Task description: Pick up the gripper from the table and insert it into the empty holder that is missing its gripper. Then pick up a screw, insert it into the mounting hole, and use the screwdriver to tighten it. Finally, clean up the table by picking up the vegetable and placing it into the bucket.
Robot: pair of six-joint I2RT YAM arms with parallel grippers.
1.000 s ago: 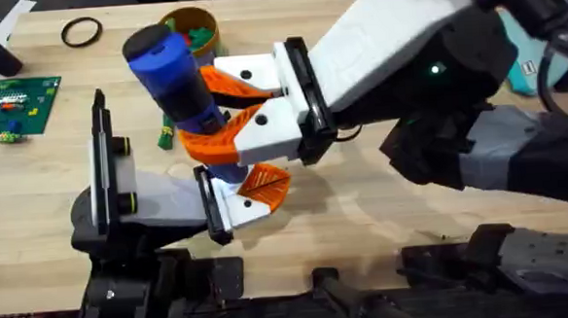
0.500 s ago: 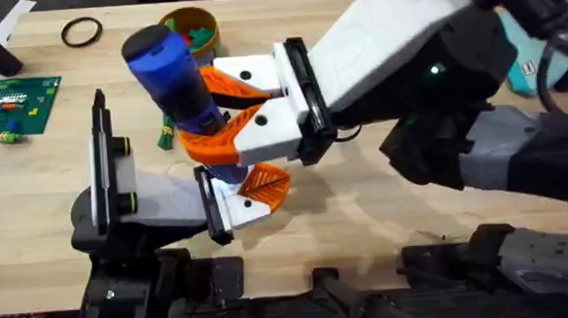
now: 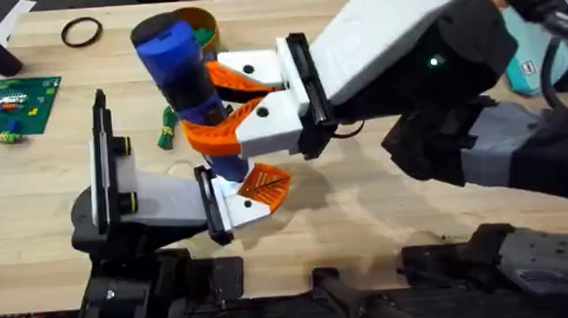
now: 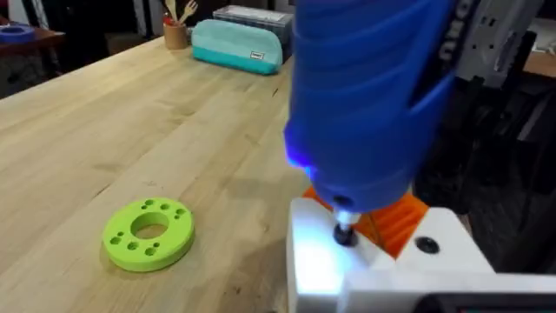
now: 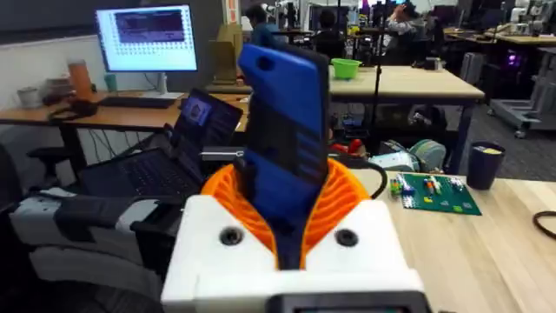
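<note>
Two orange fingers of right gripper (image 3: pixel 213 109) clamp the screwdriver (image 3: pixel 184 72) upright.

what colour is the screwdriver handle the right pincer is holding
Blue with a black cap: the screwdriver, clamped in the right pincer, shows best in the overhead view.

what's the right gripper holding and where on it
The thick blue cylindrical screwdriver, clamped around the lower part of its handle between the right gripper's orange ribbed fingers.

Even overhead light is falling bright on the table (image 3: pixel 385 222); soft shadows are pooling under the right arm. The screwdriver (image 4: pixel 365 96) is looming blurred in the left wrist view, its tip glowing blue-white.
</note>
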